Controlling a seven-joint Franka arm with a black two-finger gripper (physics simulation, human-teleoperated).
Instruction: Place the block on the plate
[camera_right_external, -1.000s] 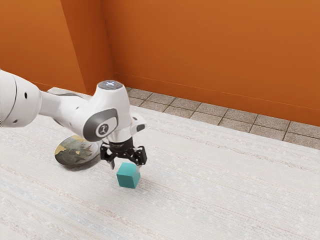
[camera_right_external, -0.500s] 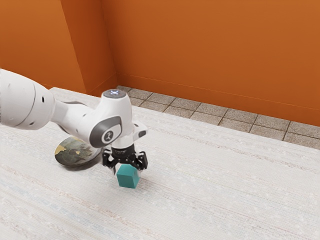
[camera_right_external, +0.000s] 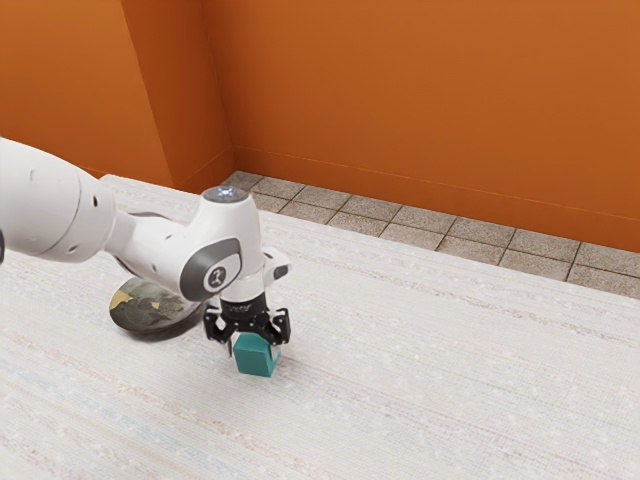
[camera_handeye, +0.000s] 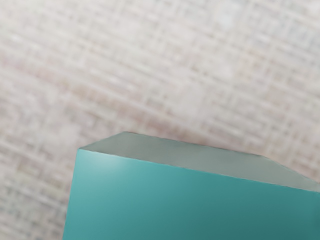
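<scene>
Bright, soft light washed the desk (camera_right_external: 430, 390) around the block (camera_right_external: 256, 360), while the plate (camera_right_external: 150, 306) near the block had a dim shadow under its rim. In the wrist view, a pale glare at one corner of the block faded into deeper teal.

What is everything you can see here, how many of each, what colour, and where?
Block: one, teal, on the table under the gripper.
Plate: one, dark grey-green with yellowish patches, on the table, toward the exterior view's left from the block.
Table: one, whitish with faint streaks, under block and plate.
Floor tiles: several, greyish, between table and wall.
Wall: one with a corner, orange, behind.
Arm: one, white and grey, from the exterior view's left.
Gripper: one, black, at the block.
</scene>
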